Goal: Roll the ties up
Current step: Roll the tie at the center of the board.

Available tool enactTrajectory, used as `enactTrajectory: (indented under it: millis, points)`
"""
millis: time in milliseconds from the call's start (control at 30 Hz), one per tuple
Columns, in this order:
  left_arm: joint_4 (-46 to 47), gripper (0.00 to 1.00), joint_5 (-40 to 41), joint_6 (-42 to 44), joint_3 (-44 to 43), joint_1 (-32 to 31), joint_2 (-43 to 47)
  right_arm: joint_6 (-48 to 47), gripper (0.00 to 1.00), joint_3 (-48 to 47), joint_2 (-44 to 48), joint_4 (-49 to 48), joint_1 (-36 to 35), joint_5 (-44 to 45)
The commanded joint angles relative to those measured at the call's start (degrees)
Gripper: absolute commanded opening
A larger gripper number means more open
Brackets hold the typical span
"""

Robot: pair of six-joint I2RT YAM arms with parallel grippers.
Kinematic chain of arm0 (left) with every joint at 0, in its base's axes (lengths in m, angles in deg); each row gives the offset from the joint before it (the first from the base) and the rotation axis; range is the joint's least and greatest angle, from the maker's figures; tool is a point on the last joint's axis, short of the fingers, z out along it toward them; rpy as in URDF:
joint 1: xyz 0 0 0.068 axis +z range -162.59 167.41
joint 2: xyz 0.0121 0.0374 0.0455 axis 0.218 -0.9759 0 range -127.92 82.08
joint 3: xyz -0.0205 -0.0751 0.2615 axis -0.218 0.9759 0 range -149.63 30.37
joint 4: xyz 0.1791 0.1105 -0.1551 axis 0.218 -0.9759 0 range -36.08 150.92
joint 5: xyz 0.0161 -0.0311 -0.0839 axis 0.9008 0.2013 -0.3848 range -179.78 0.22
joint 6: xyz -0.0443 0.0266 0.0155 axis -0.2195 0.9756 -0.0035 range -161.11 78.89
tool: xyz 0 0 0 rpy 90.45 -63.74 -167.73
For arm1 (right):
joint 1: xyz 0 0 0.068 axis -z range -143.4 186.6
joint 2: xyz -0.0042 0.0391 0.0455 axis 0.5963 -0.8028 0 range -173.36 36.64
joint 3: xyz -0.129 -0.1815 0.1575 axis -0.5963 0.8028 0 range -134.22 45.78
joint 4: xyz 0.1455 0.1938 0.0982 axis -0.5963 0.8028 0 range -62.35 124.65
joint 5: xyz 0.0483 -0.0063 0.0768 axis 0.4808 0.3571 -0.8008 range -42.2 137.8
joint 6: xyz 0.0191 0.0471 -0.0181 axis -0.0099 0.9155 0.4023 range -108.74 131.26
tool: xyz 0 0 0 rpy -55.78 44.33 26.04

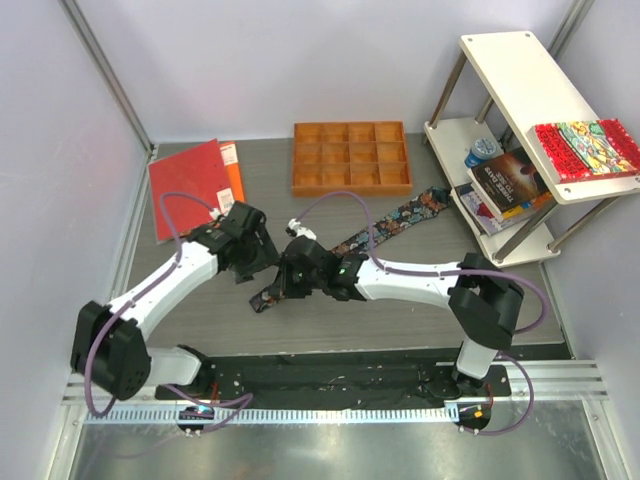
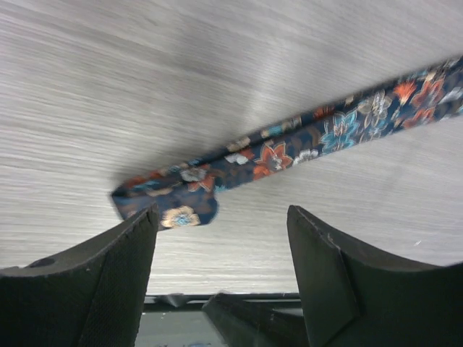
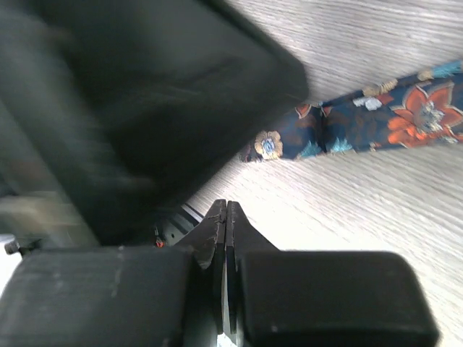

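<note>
From above, the right hand (image 1: 292,280) covers part of the tie (image 1: 400,218) near its left end. Both wrist views crop it at the right edge, and a blurred dark bulk (image 3: 130,108) crowds the right one.

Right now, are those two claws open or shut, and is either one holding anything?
Left claw: open, holding nothing, poised at the end of the necktie.
Right claw: shut, holding nothing.
</note>
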Motion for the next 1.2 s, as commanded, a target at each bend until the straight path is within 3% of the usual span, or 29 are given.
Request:
enactTrajectory:
  millis: [0, 233, 800, 1167]
  points:
    - [-4.25, 0.73, -0.62, 3.76, 0.28, 4.53, 6.34, -0.43, 0.02, -4.48, -3.02, -1.08, 0.65, -2.14]
    - [-6.54, 0.74, -2.64, 6.23, 5.82, 10.77, 14.35, -0.87, 0.02, -8.26, -8.65, -1.43, 1.61, -4.6]
    - [-2.33, 0.74, -6.58, 4.21, 14.61, 11.13, 19.8, -2.1, 0.01, -3.35, -12.44, -5.64, 6.27, -8.12]
    - [4.79, 0.66, -10.29, 2.8, 20.85, 11.04, 21.03, -2.19, 0.01, 0.78, -13.76, -9.78, 8.56, -9.88]
